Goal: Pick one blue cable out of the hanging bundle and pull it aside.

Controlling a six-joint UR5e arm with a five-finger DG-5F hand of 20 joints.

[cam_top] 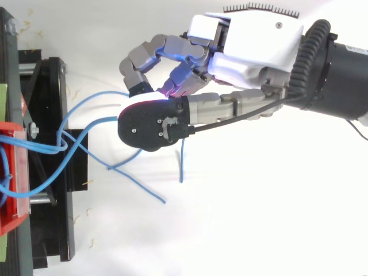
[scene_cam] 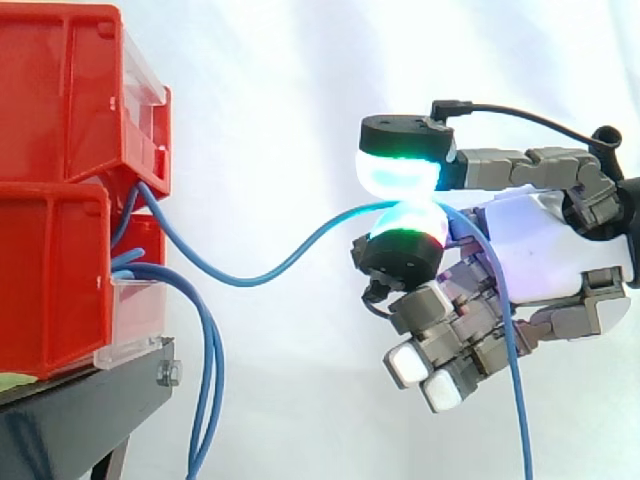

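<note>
**Side view.** The hand (scene_cam: 540, 250) has one blue cable (scene_cam: 240, 281) pinched between two glowing pads (scene_cam: 400, 175). Its other fingers are curled below the pinch and hold nothing. Beyond the fingertips the cable sags in a slack arc to the red bins (scene_cam: 60, 100). Behind the pinch its tail drops across the palm and hangs below the hand. The rest of the bundle (scene_cam: 205, 390) hangs well beyond the fingertips, apart from the hand, by the stand (scene_cam: 70, 420).

**Top view.** The hand (cam_top: 253, 46) points at the bins (cam_top: 11, 172). Two strands (cam_top: 92, 100) run toward its fingertips, and I cannot tell which one is pinched. One crosses a hanging strand near the bins. Loose ends (cam_top: 138, 184) lie beside the fingertips.

**Judgement.** The pick looks made and the pull aside is in hand. I would hold the pinch firm and draw steadily away from the bins, taking up the sag without jerking. I would watch the crossing for a snagged neighbour and keep the curled fingers off the tail.
</note>
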